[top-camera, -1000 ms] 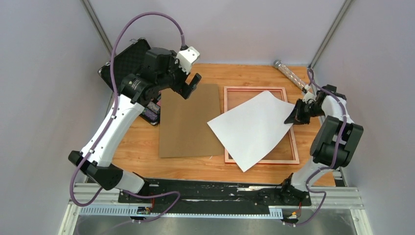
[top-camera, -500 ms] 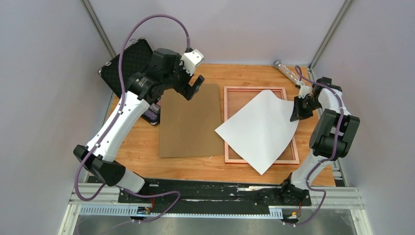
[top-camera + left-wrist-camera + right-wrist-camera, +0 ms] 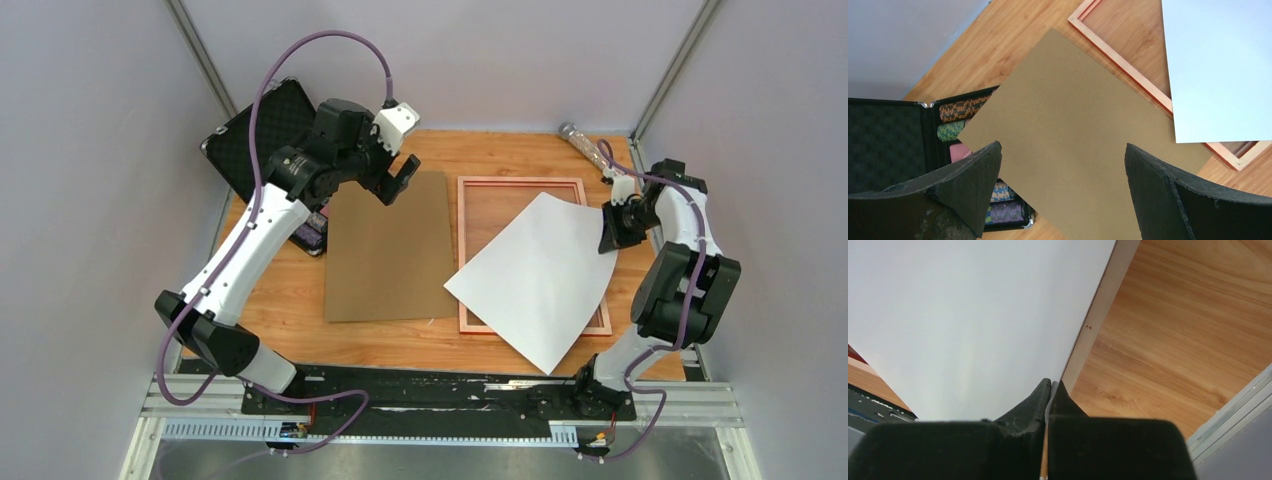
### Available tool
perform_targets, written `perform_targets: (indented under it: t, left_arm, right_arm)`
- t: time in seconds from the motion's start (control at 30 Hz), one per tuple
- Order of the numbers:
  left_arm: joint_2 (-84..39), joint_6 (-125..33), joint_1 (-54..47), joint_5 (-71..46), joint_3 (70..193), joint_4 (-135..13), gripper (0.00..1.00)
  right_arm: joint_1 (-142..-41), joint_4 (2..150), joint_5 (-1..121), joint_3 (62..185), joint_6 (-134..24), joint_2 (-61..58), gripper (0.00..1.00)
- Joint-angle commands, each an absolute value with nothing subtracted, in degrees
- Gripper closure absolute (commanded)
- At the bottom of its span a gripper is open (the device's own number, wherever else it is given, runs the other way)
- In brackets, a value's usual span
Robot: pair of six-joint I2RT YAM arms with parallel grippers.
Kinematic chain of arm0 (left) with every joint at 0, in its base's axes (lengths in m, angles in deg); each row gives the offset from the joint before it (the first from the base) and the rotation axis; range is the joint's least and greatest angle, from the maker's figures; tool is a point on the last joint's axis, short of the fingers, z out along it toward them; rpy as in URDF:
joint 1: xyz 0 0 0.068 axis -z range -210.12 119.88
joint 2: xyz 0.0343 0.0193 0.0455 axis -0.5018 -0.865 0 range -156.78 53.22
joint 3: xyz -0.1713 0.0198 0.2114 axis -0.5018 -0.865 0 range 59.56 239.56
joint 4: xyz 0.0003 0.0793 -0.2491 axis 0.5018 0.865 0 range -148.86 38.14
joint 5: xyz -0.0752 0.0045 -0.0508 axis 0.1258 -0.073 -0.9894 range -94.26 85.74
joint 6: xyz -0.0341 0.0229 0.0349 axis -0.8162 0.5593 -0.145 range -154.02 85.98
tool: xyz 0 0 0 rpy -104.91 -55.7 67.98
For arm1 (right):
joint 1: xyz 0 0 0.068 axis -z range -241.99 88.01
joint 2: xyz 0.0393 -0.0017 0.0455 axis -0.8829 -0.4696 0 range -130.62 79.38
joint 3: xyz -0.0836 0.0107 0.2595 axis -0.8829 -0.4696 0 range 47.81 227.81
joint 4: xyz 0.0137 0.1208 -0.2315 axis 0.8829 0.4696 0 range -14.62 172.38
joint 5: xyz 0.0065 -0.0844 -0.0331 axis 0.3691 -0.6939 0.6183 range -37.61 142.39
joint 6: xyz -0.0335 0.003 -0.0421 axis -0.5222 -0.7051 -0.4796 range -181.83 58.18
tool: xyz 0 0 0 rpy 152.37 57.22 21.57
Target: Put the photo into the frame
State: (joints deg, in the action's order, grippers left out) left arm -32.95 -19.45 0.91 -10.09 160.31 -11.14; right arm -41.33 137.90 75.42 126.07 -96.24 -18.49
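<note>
My right hand, clenched on an edge of the large white-backed rectangular print, holds it skewed over the thin copper-pink rectangular frame lying leftward; my left hand hangs released.

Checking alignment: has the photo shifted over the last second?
Yes. The photo, pinched by the right end effector, slid right and toward the frame's near rail; its left corner now nearly meets the left rail.

The photo shows a plain white face. The frame is pinkish-copper, the backing board flat brown, the table warm orange wood grain. The case is black with dimpled foam, its poker chips striped orange, green, pink and blue. The cables are purple.
</note>
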Motion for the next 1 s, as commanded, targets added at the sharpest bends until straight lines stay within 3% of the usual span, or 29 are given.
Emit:
perform_targets:
  t: [0.0, 0.53, 0.8, 0.97]
  left_arm:
    - [-33.1, -18.4, 0.7, -11.2, 160.1, -12.2, 0.0]
    - [-34.8, -18.0, 0.8, -12.1, 161.3, -11.4, 0.0]
    - [-35.4, -18.2, 0.8, -12.6, 162.1, -10.9, 0.0]
    - [-36.9, -18.3, 0.9, -12.8, 163.8, -10.6, 0.0]
  right_arm:
    - [-41.3, 139.7, 75.4, 126.7, -101.7, -15.8, 1.0]
    - [-44.8, 140.5, 74.9, 135.3, -111.6, -22.5, 1.0]
    - [-45.7, 139.2, 73.5, 130.7, -116.7, -20.5, 1.0]
    - [-46.1, 137.0, 73.7, 134.7, -115.6, -23.3, 1.0]
